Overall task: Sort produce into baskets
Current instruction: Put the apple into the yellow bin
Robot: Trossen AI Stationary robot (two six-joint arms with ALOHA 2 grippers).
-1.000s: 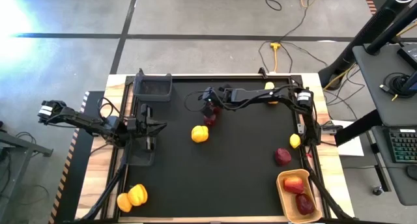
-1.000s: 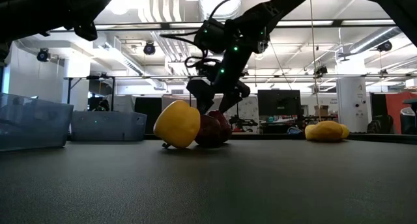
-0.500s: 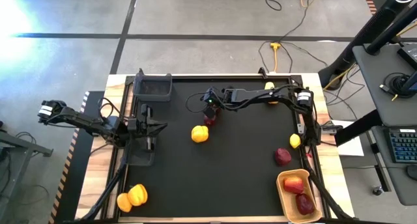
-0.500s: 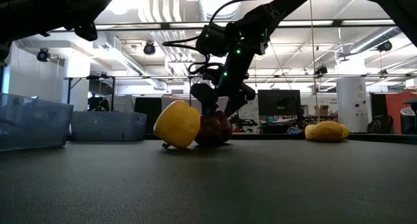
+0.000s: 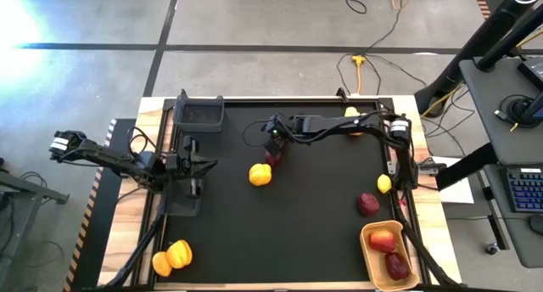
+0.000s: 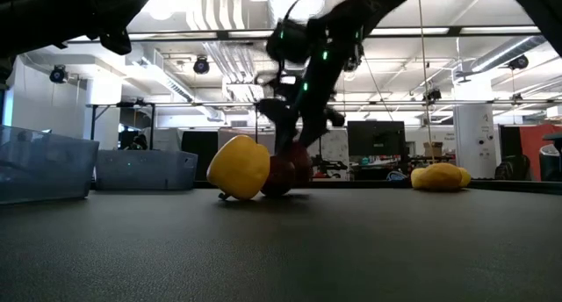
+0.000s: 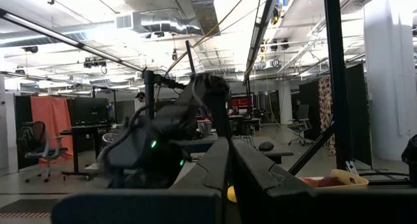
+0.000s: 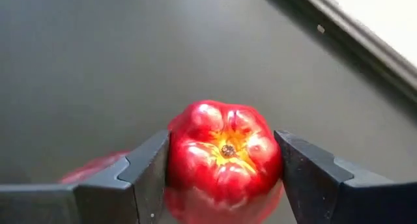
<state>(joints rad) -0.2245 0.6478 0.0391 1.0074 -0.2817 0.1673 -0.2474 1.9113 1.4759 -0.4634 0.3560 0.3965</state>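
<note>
— Where is the right gripper (image 5: 273,148)?

— Far out over the black mat (image 5: 314,233), toward its back-left part, just behind the yellow pepper (image 5: 260,175). Its fingers (image 8: 146,175) are clamped on a red fruit (image 8: 225,152); the wrist view shows both pads touching the fruit's sides, its stem end facing the camera. A second red shape sits blurred behind one finger.

— And from table height?

— The gripper (image 6: 294,131) hangs over the red fruit (image 6: 283,173), which sits right beside the yellow pepper (image 6: 238,168) on the mat. I cannot tell whether the fruit touches the mat.

— The left gripper (image 5: 193,166)?

— It waits at the mat's left edge, by a dark bin (image 5: 181,199). Its fingers (image 7: 254,178) lie close together with nothing between them.

— The rest?

— Another dark bin (image 5: 199,114) stands at the back-left corner. The tan tray (image 5: 370,249) at the front right holds two red fruits. One red fruit (image 5: 366,204) and a lemon (image 5: 384,183) lie just behind it. Two yellow-orange pieces (image 5: 172,258) sit on the mat at the front left.
</note>
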